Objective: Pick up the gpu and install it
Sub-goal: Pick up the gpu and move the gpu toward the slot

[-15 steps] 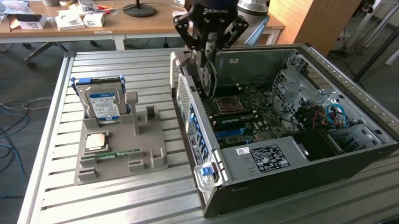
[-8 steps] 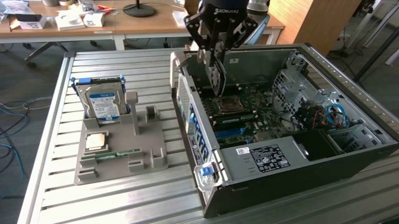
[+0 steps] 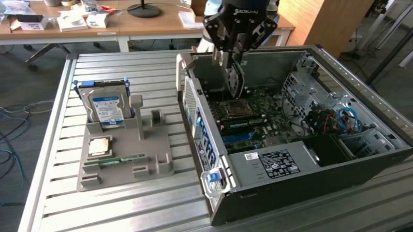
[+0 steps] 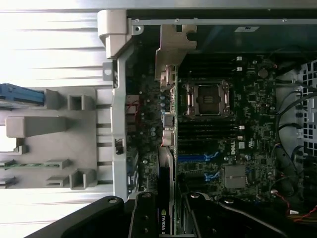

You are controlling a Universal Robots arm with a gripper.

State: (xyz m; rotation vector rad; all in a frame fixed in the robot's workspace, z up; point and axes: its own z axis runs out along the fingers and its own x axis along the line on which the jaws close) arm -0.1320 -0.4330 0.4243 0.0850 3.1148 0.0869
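Note:
My gripper (image 3: 231, 59) is shut on the gpu (image 3: 234, 81), a thin dark card that hangs upright and edge-on over the open computer case (image 3: 345, 65). The card's lower end sits well above the motherboard (image 3: 261, 118), close to the case's rear wall and beside the CPU socket (image 3: 235, 108). In the wrist view the gpu (image 4: 168, 129) runs as a narrow strip from my gripper (image 4: 167, 218) to its pale metal bracket (image 4: 174, 47), alongside the motherboard (image 4: 247, 141) and the CPU socket (image 4: 210, 98).
On the slatted metal table (image 3: 110, 212), at the exterior view's left, a grey holder (image 3: 154, 162) carries a hard drive (image 3: 106, 108), a square chip (image 3: 100, 145) and a green memory stick (image 3: 116, 159). Cables and drive cages fill the case's far side (image 3: 342, 121). Desks stand behind.

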